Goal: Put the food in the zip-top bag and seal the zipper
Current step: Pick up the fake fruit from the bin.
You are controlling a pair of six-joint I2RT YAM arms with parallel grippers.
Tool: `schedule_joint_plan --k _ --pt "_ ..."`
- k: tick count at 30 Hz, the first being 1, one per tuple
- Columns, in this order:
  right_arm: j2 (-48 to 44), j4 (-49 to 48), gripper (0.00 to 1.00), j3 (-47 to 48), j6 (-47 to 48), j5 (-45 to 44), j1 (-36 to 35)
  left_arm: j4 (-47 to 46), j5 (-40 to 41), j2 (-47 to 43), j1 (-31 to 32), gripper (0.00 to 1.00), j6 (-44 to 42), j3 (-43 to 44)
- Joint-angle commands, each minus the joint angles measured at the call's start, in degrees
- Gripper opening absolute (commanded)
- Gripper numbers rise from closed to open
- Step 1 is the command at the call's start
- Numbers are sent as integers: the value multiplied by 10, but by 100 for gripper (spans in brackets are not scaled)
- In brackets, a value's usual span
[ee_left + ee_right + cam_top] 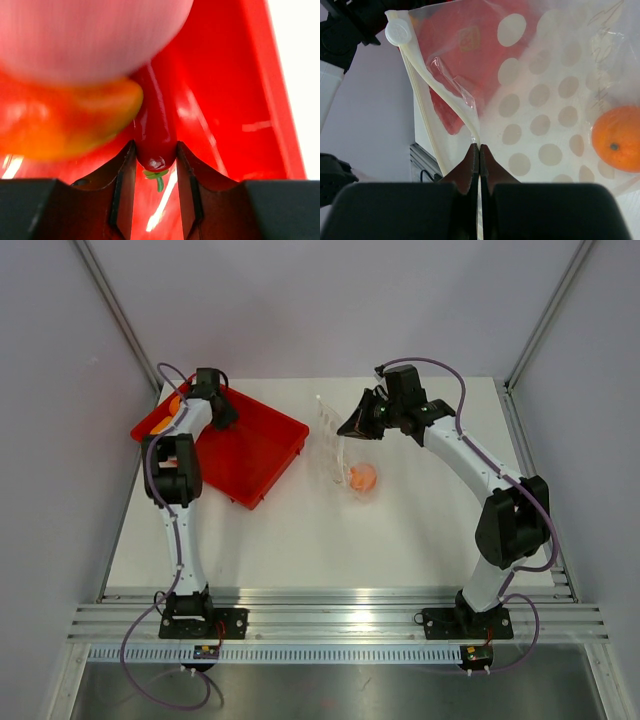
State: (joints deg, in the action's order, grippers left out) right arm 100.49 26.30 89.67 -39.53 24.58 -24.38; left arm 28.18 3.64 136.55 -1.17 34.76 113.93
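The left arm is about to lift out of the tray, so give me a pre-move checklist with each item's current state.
1. Left gripper closed on the red oval piece: ok.
2. Pale pink ball clear of that lift: not ok, it crowds the piece.
3. Right gripper pinching the zip-top bag at its edge: ok.
4. Bag mouth open wide enough: cannot tell.
5. Orange ball inside the bag: ok.
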Motion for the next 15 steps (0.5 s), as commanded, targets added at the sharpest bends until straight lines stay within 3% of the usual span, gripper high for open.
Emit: schedule_joint_plan --k 1,7,15 --pt "-15 -26 0 -3 -8 -8 -6 -43 -16 -119 2 20 -7 -76" --pt "-7 -27 0 6 -9 -1 -6 -54 -77 -251 8 0 -11 -209" --pt "-14 -35 0 -4 -12 6 -8 -30 -193 -365 22 0 -43 -289"
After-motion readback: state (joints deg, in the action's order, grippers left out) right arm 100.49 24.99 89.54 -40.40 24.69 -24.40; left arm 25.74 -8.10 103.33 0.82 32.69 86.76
